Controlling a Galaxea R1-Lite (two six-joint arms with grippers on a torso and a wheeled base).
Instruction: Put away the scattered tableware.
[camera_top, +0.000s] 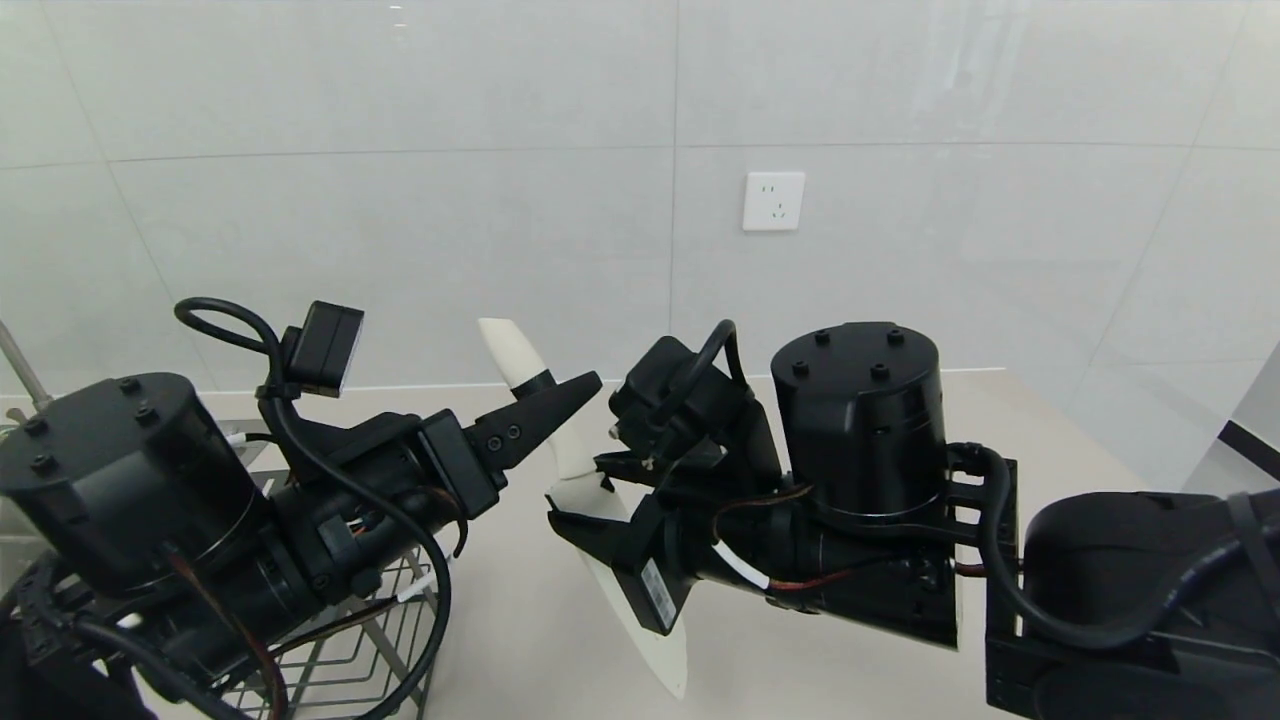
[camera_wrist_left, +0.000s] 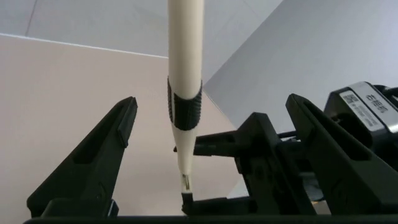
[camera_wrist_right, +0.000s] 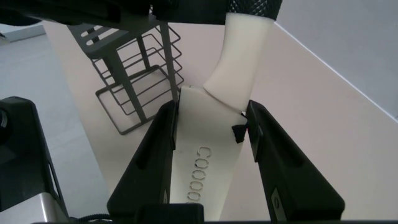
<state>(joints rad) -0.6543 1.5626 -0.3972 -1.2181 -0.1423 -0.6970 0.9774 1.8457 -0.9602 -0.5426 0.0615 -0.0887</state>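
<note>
Right gripper (camera_wrist_right: 211, 134) clamped on blade of white knife (camera_top: 650, 635), held above and beside wire rack (camera_top: 390, 610); left gripper (camera_wrist_left: 208, 106) spread astride handle: best seat it firmly there before right lets go.

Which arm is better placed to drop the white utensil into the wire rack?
Probably left. The wire rack sits under the left arm, and the left gripper, fingers open, straddles the handle of the white utensil; the right gripper clamps its flat end.

Utensil (camera_top: 512, 357) right of wire rack (camera_top: 385, 625), above counter (camera_top: 520, 600)
</note>
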